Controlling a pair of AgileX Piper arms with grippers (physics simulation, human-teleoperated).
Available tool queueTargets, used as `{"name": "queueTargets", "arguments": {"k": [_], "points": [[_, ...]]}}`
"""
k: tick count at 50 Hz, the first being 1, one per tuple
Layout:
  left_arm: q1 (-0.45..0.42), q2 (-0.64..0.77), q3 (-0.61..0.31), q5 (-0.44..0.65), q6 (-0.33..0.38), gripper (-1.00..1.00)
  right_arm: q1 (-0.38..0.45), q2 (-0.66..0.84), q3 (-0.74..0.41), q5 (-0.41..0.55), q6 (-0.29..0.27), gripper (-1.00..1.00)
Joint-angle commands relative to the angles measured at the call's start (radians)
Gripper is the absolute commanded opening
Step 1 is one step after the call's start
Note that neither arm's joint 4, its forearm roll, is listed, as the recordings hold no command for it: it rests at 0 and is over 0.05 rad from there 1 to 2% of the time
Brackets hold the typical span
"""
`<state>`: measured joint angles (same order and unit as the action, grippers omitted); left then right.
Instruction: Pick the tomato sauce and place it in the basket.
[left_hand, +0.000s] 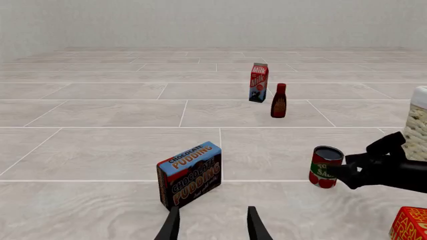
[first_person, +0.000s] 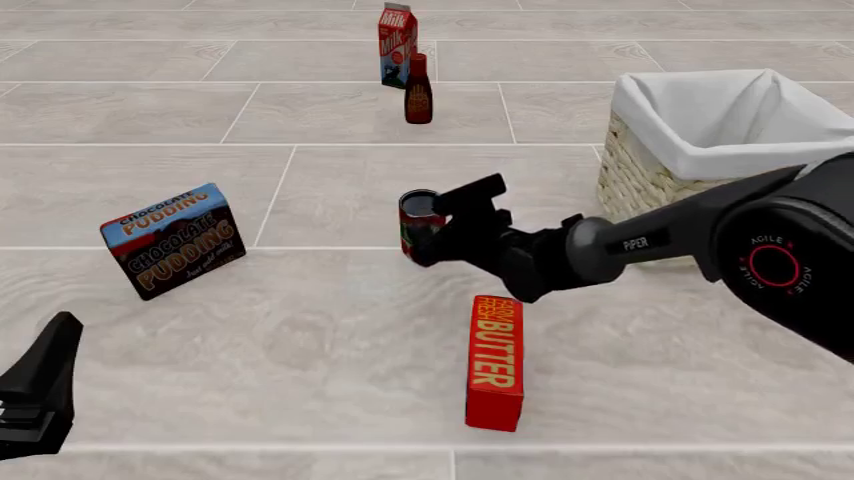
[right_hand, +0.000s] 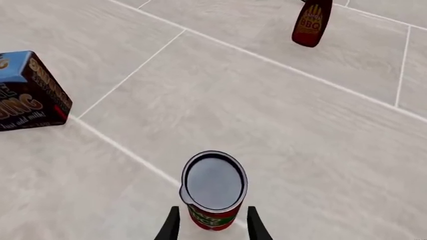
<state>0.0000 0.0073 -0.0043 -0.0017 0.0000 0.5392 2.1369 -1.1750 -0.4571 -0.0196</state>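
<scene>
The tomato sauce (first_person: 419, 226) is a small tin with a red and green label and a dark top, standing upright in the middle of the floor. My right gripper (first_person: 447, 222) is open with its fingers on either side of the tin (right_hand: 213, 192). In the right wrist view a small gap shows on each side. The left wrist view shows the tin (left_hand: 325, 167) with the right gripper (left_hand: 348, 171) beside it. The wicker basket (first_person: 694, 155) with white lining stands at the right, behind the right arm. My left gripper (first_person: 40, 385) is open and empty at the near left.
A chocolate pudding box (first_person: 174, 240) stands at the left. A red butter box (first_person: 494, 360) lies in front of the tin. A dark BBQ bottle (first_person: 418, 90) and a milk carton (first_person: 396, 45) stand at the back.
</scene>
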Motion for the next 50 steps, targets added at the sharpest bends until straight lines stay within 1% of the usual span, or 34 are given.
{"name": "queueTargets", "arguments": {"k": [1, 50], "points": [[0.000, 0.000, 0.000, 0.000, 0.000, 1.00, -0.004, 0.017, -0.010, 0.003, 0.003, 1.00], [0.000, 0.000, 0.000, 0.000, 0.000, 1.00, -0.006, 0.089, -0.056, 0.007, 0.002, 1.00]]}}
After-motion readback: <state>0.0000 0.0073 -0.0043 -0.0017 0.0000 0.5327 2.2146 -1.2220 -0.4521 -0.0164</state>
